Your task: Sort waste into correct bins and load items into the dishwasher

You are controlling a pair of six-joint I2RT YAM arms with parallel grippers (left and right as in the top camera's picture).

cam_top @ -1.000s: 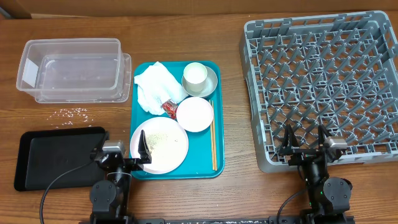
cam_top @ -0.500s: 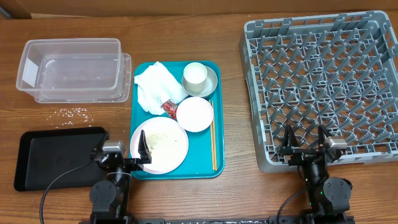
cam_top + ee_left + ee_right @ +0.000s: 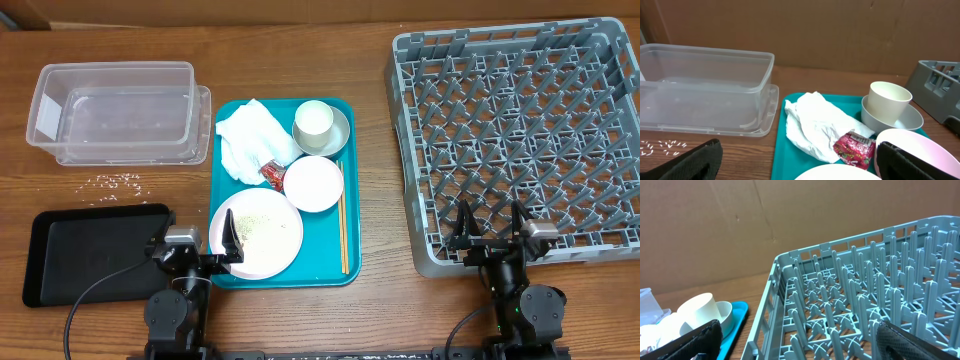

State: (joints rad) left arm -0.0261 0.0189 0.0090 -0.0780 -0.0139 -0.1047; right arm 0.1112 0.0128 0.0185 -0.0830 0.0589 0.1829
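Nothing I can actually read. The red wrapper (image 3: 855, 149), mid teal tray (image 3: 785, 162), has white print that is too small and crinkled to read. There is a white label (image 3: 43, 118) on the clear tub (image 3: 120, 110), left end; any writing on it is illegible.

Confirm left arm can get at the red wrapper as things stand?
Probably yes. The left pincer is open and empty, and the red wrapper lies uncovered on the teal tray ahead of it. It is tight though: napkin on one side, pink bowl on the other.
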